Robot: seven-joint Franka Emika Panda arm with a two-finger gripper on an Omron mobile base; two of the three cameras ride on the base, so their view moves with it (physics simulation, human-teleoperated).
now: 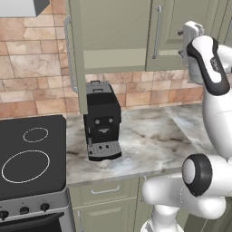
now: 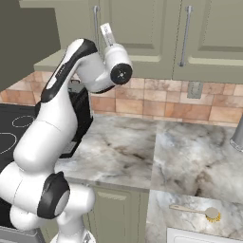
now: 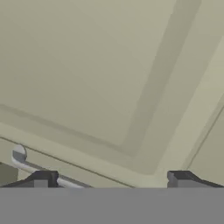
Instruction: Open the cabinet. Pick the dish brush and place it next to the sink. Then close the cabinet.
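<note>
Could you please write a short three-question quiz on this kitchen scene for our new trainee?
1. True or false: the left door of the cabinet stands open.
2. Where does the dish brush lie? A) inside the cabinet B) on the counter C) on the stove
3. What black appliance stands on the counter below the open door?

Key: 1 true. 2 B. 3 the coffee machine.
</note>
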